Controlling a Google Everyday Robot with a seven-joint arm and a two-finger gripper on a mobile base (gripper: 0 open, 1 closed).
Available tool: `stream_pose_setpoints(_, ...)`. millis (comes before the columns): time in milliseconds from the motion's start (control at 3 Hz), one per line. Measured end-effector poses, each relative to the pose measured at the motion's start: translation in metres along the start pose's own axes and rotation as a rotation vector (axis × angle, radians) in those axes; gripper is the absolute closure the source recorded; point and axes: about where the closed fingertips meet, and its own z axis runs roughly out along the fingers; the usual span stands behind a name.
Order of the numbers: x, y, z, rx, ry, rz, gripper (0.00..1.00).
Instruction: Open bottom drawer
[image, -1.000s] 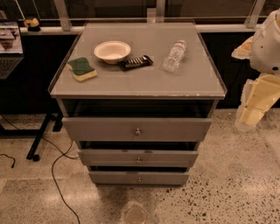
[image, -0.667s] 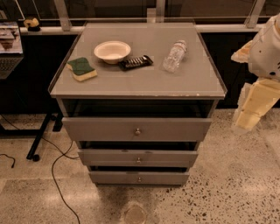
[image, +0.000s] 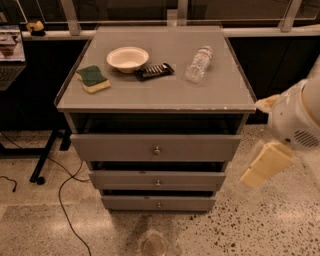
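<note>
Fingers are lying wide apart, as far as I am making out, with nothing between them. The gripper is hanging off the right side of the cabinet, apart from it, about level with the middle drawer, its tip slanting down and left.

I am looking for the bottom drawer at the foot of the cabinet's front, just above the floor. Its low grey front is sitting further back than the two fronts above it, and I am judging it barely out, if at all.

What I am weighing is this: the drawer's small round knob is lying to the left of the tip and a little lower, at the centre of the front. The front's long axis is running left to right along the cabinet's front edge, so I am expecting the gripper to need to swing leftward and down before any pull outward from the front.
</note>
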Motion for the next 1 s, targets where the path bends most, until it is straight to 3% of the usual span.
stream_pose_setpoints(667, 0.024, 0.017, 0.081, 0.009, -0.231, 0.131, 0.00)
stream_pose_setpoints(1000, 0.024, 0.016, 0.081, 0.013, -0.232, 0.132, 0.00)
